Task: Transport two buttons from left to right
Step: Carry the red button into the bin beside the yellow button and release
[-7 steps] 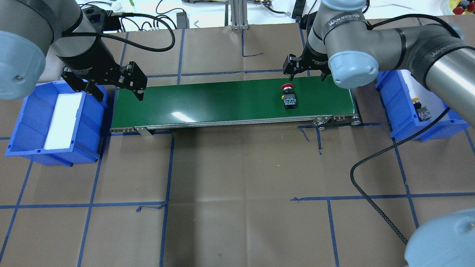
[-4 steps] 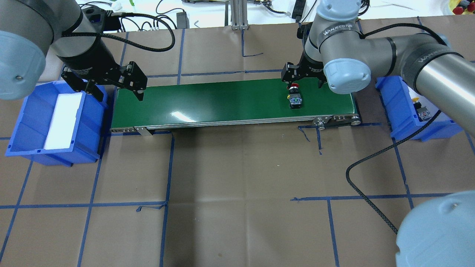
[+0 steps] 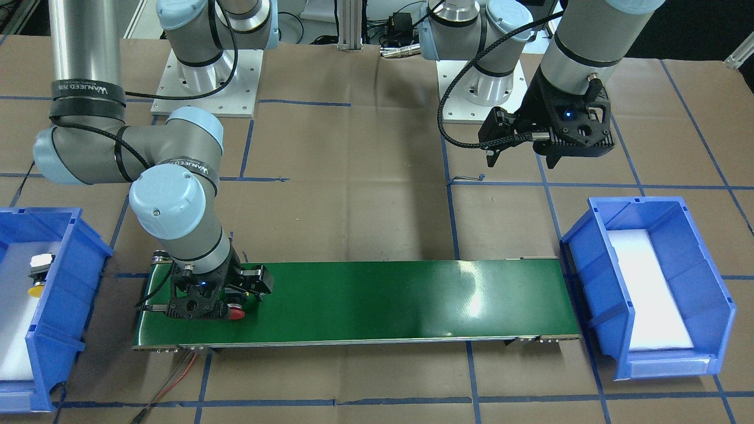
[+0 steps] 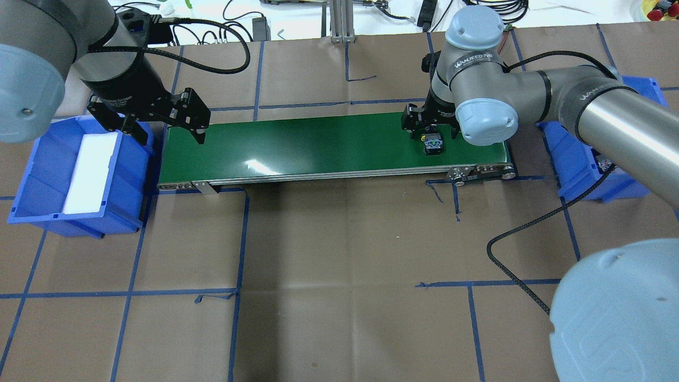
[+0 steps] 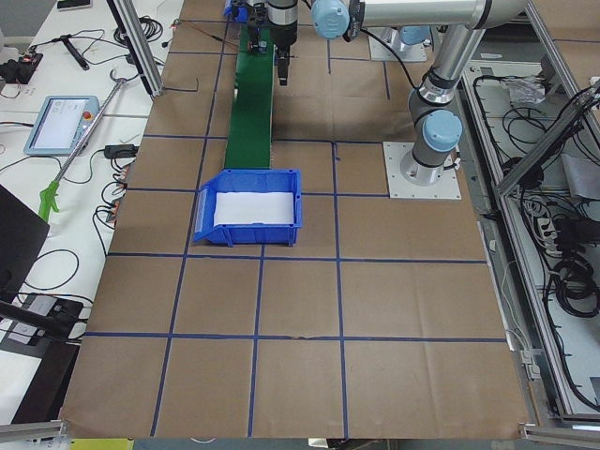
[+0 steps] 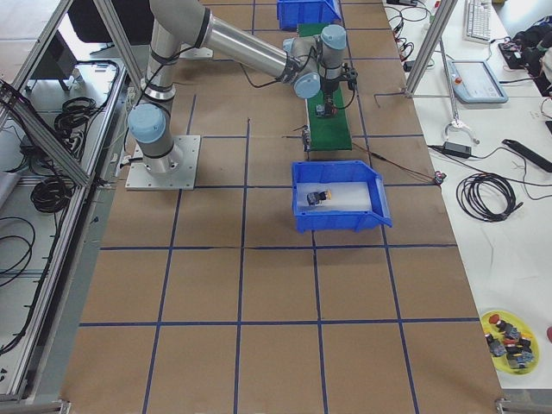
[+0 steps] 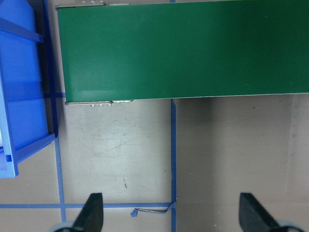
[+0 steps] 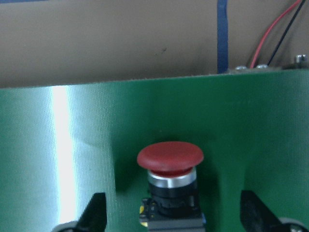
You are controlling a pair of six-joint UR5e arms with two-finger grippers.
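Note:
The red button [image 4: 434,146] lies on its side near the right end of the green conveyor belt [image 4: 318,143]. My right gripper [image 4: 431,132] is open and low over it, with a jaw on either side. The right wrist view shows the red cap [image 8: 170,157] between the spread fingertips [image 8: 95,212], not touching them. It also shows in the front view [image 3: 237,313]. The yellow button [image 3: 37,277] lies in the right blue bin [image 3: 65,347]. My left gripper [image 4: 171,133] is open and empty, hovering over the brown paper beside the belt's left end.
The left blue bin [image 4: 32,175] holds only a white foam pad. The belt's metal frame and a drive unit [image 4: 480,171] run along its near edge. A black cable [image 4: 522,233] loops over the brown paper near the right arm.
The red button has ridden the belt to the right. My right gripper has come down and forward over it, and now straddles it. The left arm has not moved.

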